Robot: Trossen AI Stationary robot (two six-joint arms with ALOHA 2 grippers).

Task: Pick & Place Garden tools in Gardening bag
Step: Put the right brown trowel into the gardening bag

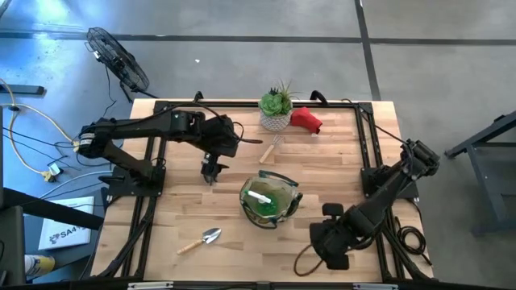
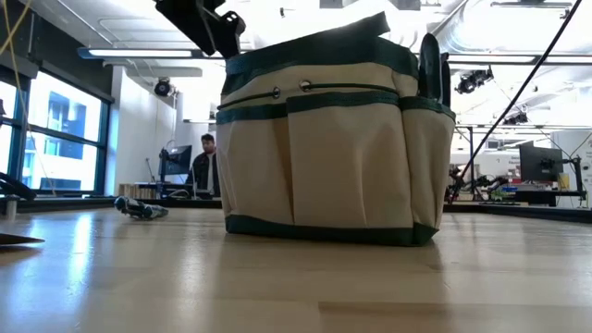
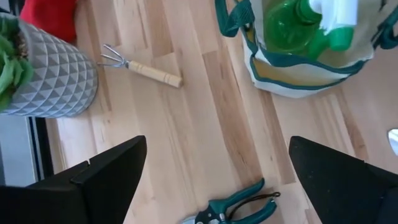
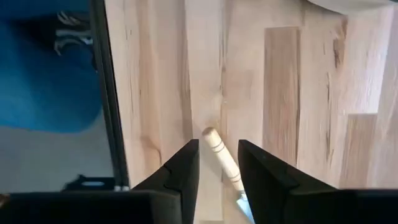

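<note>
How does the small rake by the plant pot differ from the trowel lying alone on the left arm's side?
The rake ends in thin bent prongs; the trowel ends in a broad silver blade. The rake lies beside the plant pot; the trowel lies with nothing close by. Both have pale wooden handles and lie flat on the table.

Robotics lab, open-plan workshop floor. Butcher-block bench (image 1: 242,225) with black frame rails sits on polished concrete floor (image 1: 242,20); pedestal fan (image 1: 119,58) at 10 o'clock off the bench, loose cables at 9. Low view: exposed ceiling ducts, strip lights, big windows (image 2: 55,129), a person (image 2: 205,166) seated at monitors, more screens (image 2: 539,165) at far right.
</note>
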